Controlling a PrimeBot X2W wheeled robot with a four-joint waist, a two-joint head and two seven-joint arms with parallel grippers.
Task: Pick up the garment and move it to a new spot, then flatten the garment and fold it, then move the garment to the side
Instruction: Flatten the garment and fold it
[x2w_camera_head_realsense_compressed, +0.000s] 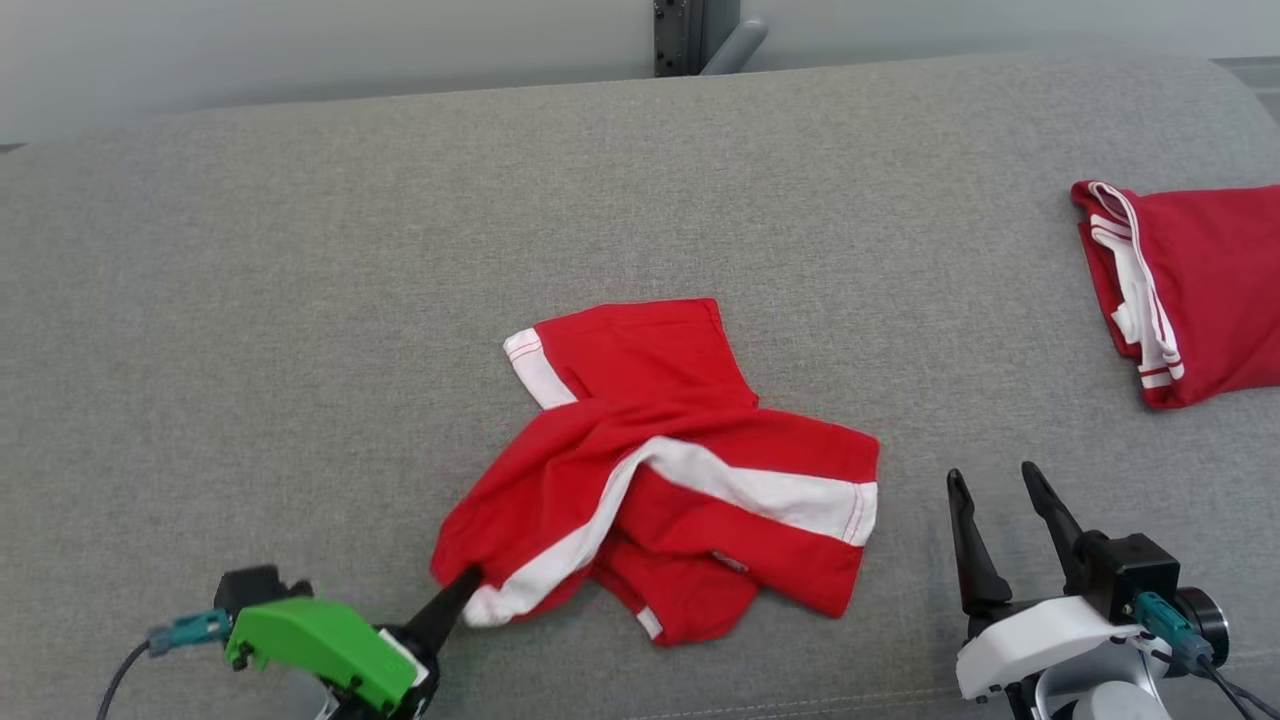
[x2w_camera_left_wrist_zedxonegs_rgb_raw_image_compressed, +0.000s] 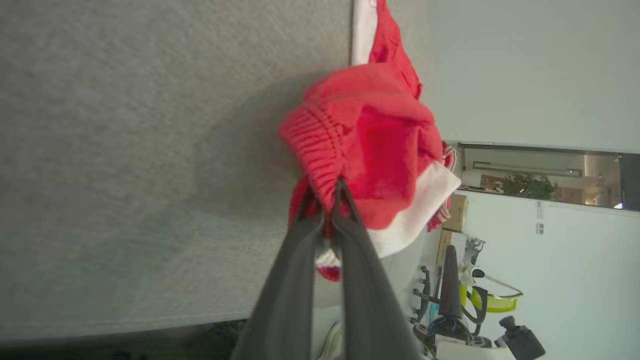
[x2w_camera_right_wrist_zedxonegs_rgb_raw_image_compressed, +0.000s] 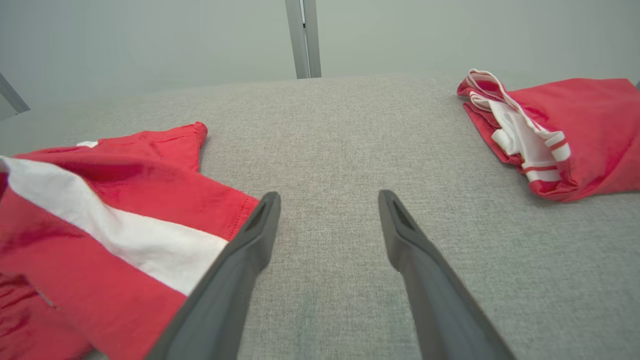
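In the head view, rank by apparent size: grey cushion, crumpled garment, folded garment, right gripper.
1. grey cushion
2. crumpled garment
3. folded garment and right gripper look alike; the garment is cropped and the gripper nearer, so unranked.

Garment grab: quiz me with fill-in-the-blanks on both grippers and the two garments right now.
The left gripper is ____ on the crumpled garment.
The right gripper stands ____, holding nothing.
The crumpled garment is red with a broad ____ stripe.
The folded garment lies on the robot's ____ side.
Missing: shut; open; white; right.
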